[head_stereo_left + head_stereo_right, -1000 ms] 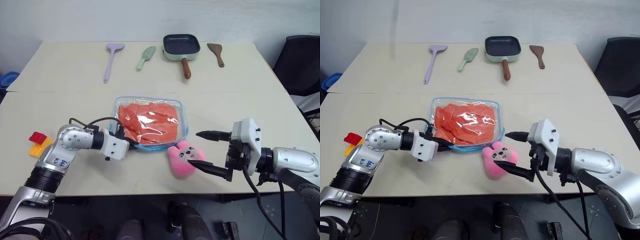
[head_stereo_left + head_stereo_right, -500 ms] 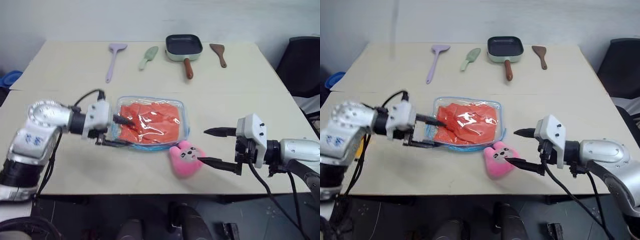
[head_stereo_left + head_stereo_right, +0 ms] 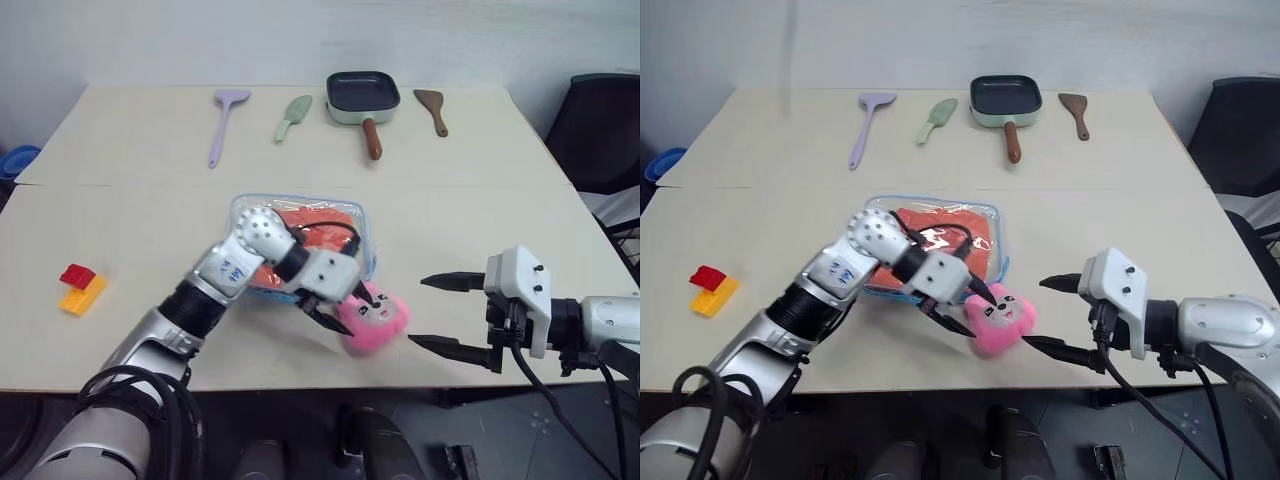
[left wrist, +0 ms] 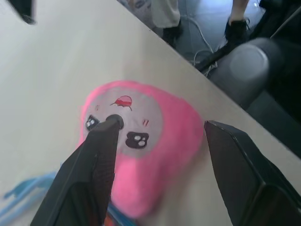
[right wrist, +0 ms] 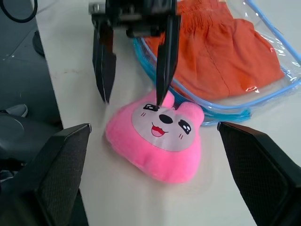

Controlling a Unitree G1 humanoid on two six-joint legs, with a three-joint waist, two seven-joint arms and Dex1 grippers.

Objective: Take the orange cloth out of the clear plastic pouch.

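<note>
Near the table's right edge the right gripper (image 3: pixel 1052 317) gapes wide, empty. The left gripper (image 3: pixel 962 308) hangs open over the pink plush (image 3: pixel 1002 317), one finger (image 5: pixel 165 66) at its face. Beyond, the pouch (image 3: pixel 992 214) lies flat, long axis left-right, holding the cloth (image 5: pixel 221 56)

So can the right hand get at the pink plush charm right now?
Probably yes: the right hand is open beside the pink plush charm with bare table between them, though the left hand already straddles the charm and could crowd it.

A beige table (image 3: pixel 500 200) fills the centre of the frame. A pale wall (image 3: pixel 300 40) runs along the top. A black chair (image 3: pixel 600 130) stands at upper right.
</note>
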